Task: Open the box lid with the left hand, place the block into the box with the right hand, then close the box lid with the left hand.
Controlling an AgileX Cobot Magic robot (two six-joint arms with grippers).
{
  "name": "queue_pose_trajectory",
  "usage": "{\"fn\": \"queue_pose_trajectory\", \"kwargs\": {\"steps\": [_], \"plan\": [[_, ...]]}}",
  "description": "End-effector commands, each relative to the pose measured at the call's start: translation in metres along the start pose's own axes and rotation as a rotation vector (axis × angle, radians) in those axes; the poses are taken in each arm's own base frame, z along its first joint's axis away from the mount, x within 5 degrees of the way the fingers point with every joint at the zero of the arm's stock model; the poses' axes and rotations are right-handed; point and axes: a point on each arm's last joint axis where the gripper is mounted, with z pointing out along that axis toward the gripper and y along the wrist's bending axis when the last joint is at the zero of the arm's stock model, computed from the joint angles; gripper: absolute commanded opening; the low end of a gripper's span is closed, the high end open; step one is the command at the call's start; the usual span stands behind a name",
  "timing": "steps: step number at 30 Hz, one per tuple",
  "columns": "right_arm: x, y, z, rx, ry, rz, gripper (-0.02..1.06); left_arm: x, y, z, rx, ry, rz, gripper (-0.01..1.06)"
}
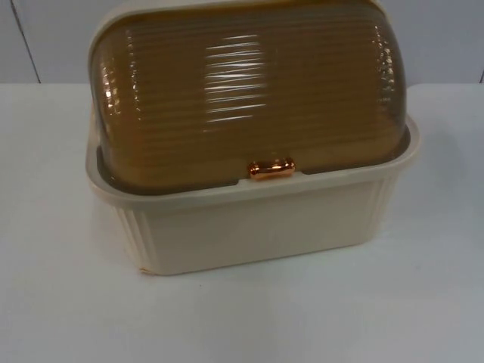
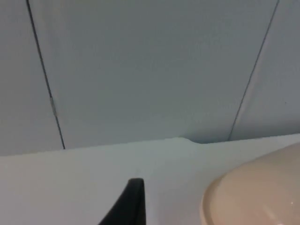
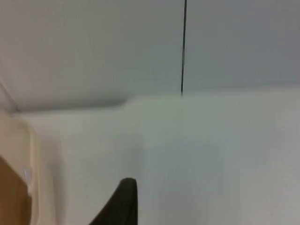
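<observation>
Grey partition panels (image 1: 454, 38) stand behind a white counter (image 1: 53, 302), and on that counter, filling most of the top view, sits the cream box (image 1: 257, 227) with ribbed walls. Its amber ribbed lid (image 1: 249, 91) is down, domed over the rim, with a small copper handle (image 1: 271, 169) at the middle of the front edge. We read no brand, label or writing on the box, lid or panels. From the left wrist we see one black fingertip of the left gripper (image 2: 125, 206) over bare counter, with a rounded cream corner of the box just beside it and apart from it (no contact that we can make out). From the right wrist we see one black fingertip of the right gripper (image 3: 119, 204) likewise over bare counter, the box's cream edge and a sliver of amber lid off to one side, well apart from the tip. With a single tip showing on each arm, we cannot tell how wide either pair of fingers stands. Reflections on the lid hide whatever lies inside the box, and its upper edge is cut off in the top view.
</observation>
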Motion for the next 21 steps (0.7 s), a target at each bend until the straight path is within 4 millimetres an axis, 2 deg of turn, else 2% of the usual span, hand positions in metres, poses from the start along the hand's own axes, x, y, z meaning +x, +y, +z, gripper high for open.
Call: {"fn": "queue_pose_trajectory", "kwargs": {"steps": [1, 4, 11, 14, 18, 19, 21], "plan": [[0.005, -0.001, 0.003, 0.005, 0.052, 0.016, 1.04, -0.008, -0.005, -0.018, -0.026, -0.06, 0.057, 1.02], [0.004, 0.0, 0.001, -0.003, 0.046, 0.027, 1.04, -0.012, -0.012, -0.03, -0.04, -0.088, 0.123, 1.02], [0.002, 0.0, -0.004, -0.005, 0.016, 0.025, 1.04, -0.013, -0.023, -0.039, -0.001, -0.105, 0.145, 1.02], [0.002, 0.001, -0.025, -0.017, -0.042, 0.036, 1.04, -0.013, -0.034, -0.058, 0.037, -0.117, 0.161, 1.02], [0.007, -0.004, -0.073, 0.028, -0.163, -0.015, 1.04, -0.015, -0.05, -0.103, 0.006, -0.196, 0.191, 1.02], [0.007, -0.004, -0.073, 0.028, -0.163, -0.015, 1.04, -0.015, -0.05, -0.103, 0.006, -0.196, 0.191, 1.02], [0.015, -0.006, -0.099, 0.043, -0.204, -0.024, 1.04, -0.013, -0.059, -0.124, 0.017, -0.234, 0.18, 1.02]]}}
